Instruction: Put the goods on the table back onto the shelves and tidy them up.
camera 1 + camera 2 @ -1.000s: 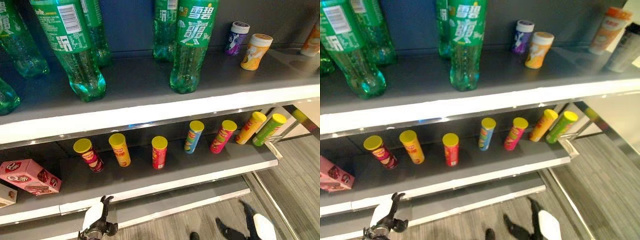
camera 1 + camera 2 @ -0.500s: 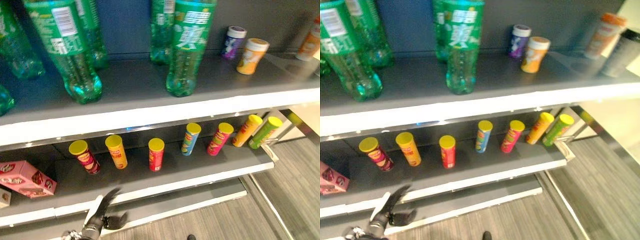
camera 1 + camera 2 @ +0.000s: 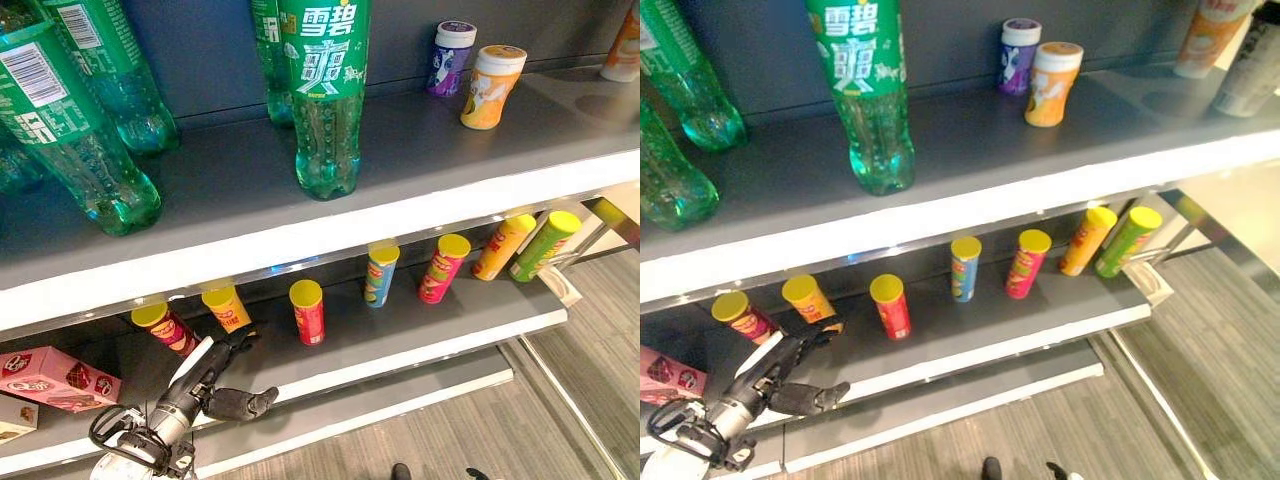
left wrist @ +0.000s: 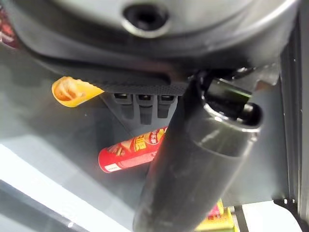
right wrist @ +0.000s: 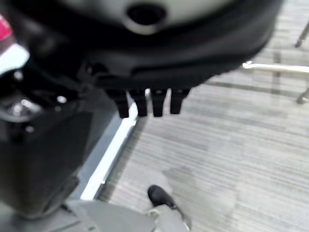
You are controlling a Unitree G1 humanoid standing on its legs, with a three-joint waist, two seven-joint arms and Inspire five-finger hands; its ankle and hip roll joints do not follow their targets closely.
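Seven yellow-lidded crisp tubes stand on the lower shelf (image 3: 470,325). Since the earlier frames the left hand (image 3: 215,385) has risen from below the shelf edge to reach over it, its fingers (image 3: 240,345) straight and spread wide, thumb (image 3: 245,403) apart, holding nothing. Just beyond the fingers: the orange tube (image 3: 226,307) and the dark-red tube (image 3: 165,328), each standing upright, lid up. Beside them, farther off the thumb side, the red tube (image 3: 307,311) stands upright, then the blue tube (image 3: 380,275) and the pink tube (image 3: 444,267). A pink box (image 3: 55,378) lies on the other side of the hand. The right hand (image 5: 145,99) hangs over the floor (image 5: 241,159), fingers straight.
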